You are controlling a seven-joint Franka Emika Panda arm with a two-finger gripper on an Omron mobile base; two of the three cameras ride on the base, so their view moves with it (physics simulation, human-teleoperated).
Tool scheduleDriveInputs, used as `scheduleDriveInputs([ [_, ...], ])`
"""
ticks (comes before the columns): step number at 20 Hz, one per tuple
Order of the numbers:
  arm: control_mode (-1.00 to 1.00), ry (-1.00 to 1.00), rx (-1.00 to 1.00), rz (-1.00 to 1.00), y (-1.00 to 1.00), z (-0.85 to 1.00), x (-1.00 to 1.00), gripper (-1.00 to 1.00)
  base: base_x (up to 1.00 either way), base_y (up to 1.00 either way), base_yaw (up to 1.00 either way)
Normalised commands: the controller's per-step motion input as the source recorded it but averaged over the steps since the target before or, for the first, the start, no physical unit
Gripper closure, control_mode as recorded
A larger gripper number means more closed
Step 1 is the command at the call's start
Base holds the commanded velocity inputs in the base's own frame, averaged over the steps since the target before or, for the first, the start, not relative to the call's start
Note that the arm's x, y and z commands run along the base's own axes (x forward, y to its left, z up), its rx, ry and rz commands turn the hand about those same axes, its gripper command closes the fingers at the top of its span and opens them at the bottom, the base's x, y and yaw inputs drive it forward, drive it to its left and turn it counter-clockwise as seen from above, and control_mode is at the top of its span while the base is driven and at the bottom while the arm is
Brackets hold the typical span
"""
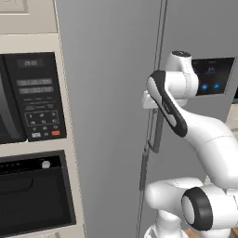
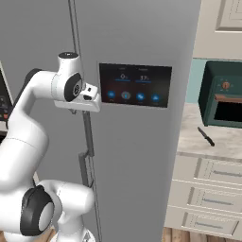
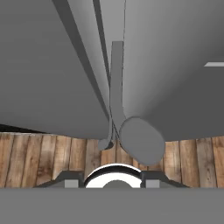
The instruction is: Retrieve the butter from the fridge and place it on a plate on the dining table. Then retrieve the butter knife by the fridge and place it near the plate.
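fridge (image 1: 107, 116) doors matt grey, smooth; screen panel (image 2: 135, 85) glossy dark; floor (image 3: 52, 159) wood planks; counter (image 2: 208, 139) pale stone.

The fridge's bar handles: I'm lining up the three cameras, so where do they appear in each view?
Left base view: bar handles lower centre, at the door seam, partly behind the arm.
Right base view: left of centre, below the end effector, running downward.
Hand view: centre, running up from their rounded ends.
Shared landmark: the seam between the two doors of the fridge.
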Motion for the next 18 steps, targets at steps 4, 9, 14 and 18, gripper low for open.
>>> scheduleDriveInputs([
  [4,1.00,0.00,0.00,0.00,0.00,0.00,0.00,-1.00,-0.07,0.00,0.00],
  [9,1.00,0.00,0.00,0.00,0.00,0.00,0.00,-1.00,-0.32,0.04,0.00],
  [14,1.00,0.00,0.00,0.00,0.00,0.00,0.00,-1.00,-0.37,0.11,0.00],
  [18,1.00,0.00,0.00,0.00,0.00,0.00,0.00,-1.00,-0.44,0.14,0.00],
])
